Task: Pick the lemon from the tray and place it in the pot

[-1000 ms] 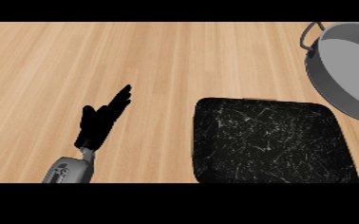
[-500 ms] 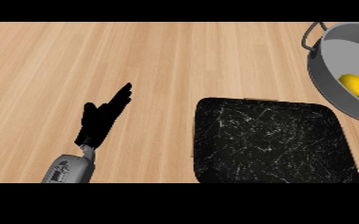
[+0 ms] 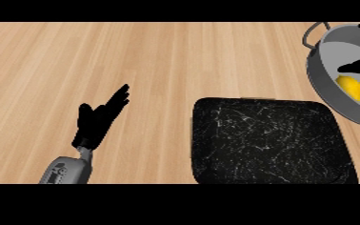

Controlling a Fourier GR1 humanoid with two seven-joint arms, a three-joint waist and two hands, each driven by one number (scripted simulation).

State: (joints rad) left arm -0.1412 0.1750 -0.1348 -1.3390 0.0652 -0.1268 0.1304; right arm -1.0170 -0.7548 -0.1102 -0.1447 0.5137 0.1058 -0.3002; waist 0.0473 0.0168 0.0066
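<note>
The yellow lemon [image 3: 349,86] lies inside the grey pot [image 3: 318,71] at the right edge, partly cut off by the frame. A small black part of my right hand [image 3: 349,67] shows just above the lemon, inside the pot; the rest of that hand is out of frame. The black speckled tray [image 3: 271,143] sits at the lower right with nothing on it. My left hand [image 3: 98,120] rests open at the lower left, fingers straight and pointing up-right, well away from tray and pot.
The wooden counter [image 3: 162,57] spreads across the left and middle. The pot's loop handle [image 3: 312,32] sticks out at its upper left. The tray's far edge lies close below the pot.
The lemon has appeared inside the pot, where none showed a second ago. A black part of my right hand now shows above it. The left hand has stayed still.
</note>
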